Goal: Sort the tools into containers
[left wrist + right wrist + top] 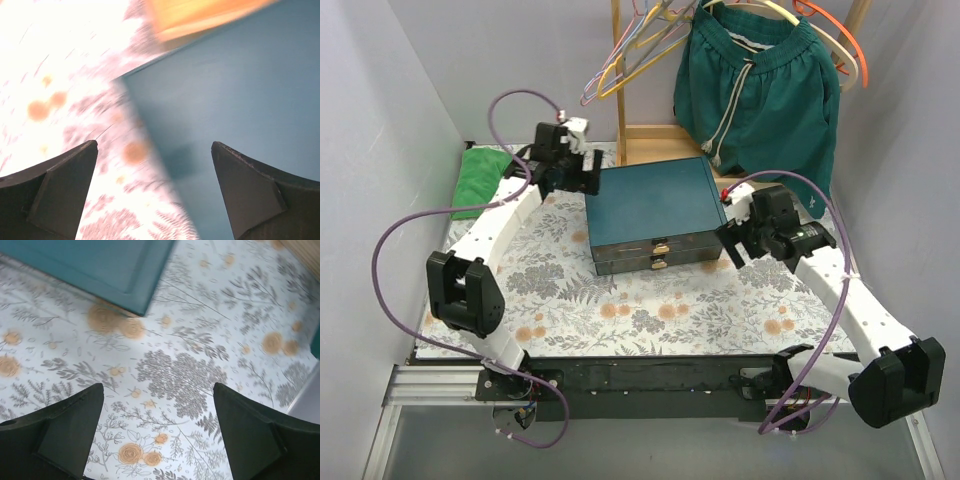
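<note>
Top external: teal box (pixel 655 200) between left hand (pixel 588 175), right hand (pixel 734 238)

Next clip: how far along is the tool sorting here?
Done: possibly everything, since both drawers of the teal box are shut and no tools show on the floral cloth; equally it may not have begun. In hand: nothing, the left pincer and right pincer are open and empty beside the box. Left: cannot tell from these views.

box (pixel 655 200) on table (pixel 650 310) | drawers (pixel 660 255) in its near face | cloth (pixel 485 178) rear-left
</note>
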You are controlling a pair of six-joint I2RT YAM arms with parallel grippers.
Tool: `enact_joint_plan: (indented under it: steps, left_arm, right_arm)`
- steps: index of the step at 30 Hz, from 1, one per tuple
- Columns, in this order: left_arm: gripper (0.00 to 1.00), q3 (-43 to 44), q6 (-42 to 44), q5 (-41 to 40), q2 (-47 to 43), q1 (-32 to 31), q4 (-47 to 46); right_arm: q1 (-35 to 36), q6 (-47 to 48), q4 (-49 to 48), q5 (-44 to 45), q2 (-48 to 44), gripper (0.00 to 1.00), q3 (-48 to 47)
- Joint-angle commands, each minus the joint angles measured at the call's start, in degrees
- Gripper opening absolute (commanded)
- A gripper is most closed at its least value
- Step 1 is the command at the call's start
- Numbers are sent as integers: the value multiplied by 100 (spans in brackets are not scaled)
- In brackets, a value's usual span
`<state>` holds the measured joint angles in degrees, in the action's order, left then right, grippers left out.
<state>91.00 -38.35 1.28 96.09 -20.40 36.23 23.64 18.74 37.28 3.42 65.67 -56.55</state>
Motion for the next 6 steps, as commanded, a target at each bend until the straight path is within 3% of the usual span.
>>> enact_joint_plan:
  steps: [1, 6]
  left_arm:
    - [98, -679, -472, 38, -600, 757, -19]
    - [98, -1268, -524, 250, -1013, 1029, -81]
  right_arm:
    - [-228, -767, 403, 800, -291, 98, -417]
    - [-474, -933, 167, 634, -554, 98, -427]
